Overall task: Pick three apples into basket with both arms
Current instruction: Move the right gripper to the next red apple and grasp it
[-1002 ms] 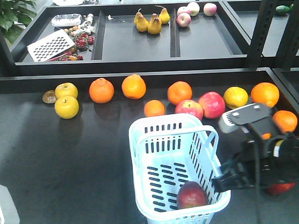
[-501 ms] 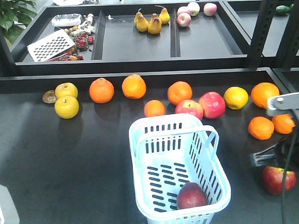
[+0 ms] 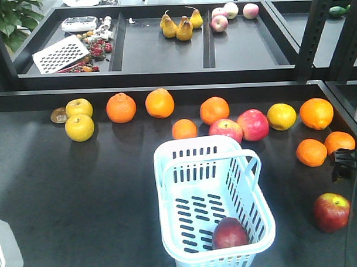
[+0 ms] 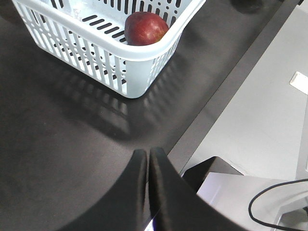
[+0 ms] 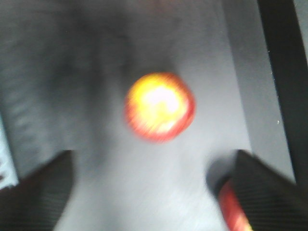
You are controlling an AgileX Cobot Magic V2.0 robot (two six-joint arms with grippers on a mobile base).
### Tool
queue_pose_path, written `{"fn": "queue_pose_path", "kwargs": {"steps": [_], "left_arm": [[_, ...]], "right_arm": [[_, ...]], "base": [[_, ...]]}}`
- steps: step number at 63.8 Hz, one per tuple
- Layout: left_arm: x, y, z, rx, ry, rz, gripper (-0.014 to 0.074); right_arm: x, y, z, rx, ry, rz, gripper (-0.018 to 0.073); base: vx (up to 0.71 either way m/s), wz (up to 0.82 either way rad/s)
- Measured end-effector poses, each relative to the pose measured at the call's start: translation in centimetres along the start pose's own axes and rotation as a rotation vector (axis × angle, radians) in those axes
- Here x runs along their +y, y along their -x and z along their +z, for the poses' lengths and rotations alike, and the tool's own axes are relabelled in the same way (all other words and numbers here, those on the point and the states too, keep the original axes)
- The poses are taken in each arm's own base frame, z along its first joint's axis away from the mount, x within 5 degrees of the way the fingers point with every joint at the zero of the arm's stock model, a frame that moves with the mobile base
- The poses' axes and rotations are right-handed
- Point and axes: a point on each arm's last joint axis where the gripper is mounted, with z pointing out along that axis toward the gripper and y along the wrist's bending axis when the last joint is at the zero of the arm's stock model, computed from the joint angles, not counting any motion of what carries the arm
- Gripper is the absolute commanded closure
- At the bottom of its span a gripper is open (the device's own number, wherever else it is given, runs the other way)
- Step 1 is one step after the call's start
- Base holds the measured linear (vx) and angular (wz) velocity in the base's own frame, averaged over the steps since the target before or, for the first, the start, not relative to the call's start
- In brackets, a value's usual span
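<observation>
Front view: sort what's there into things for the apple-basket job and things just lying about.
For the job: basket, dark red apple inside it, dark red apple at right.
Lying about: oranges, pears, grater, yellow fruit, pinkish apples.

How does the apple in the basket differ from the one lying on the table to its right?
The basket apple sits inside the basket, by its near wall; the table apple lies loose on the table, right of the basket. The basket apple looks evenly dark maroon; the table apple shows a yellowish patch on top. Both are round, red and similar in size.
</observation>
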Motion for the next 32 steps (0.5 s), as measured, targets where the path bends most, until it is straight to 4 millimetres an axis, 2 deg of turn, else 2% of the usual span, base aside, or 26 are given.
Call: {"fn": "queue_pose_path", "kwargs": {"steps": [19,32], "left_arm": [[0.0,0.0,0.0,-0.001,0.001,0.000,0.0603],[0.0,0.0,0.0,-0.001,0.001,0.000,0.0603]], "right_arm": [[-0.1,3.0,4.4,0.098,0.004,-0.016,-0.0111],[-0.1,3.2,7.1,0.158,0.003,-0.019,-0.0101]], "base": [[0.00,0.00],[0.00,0.00]]}}
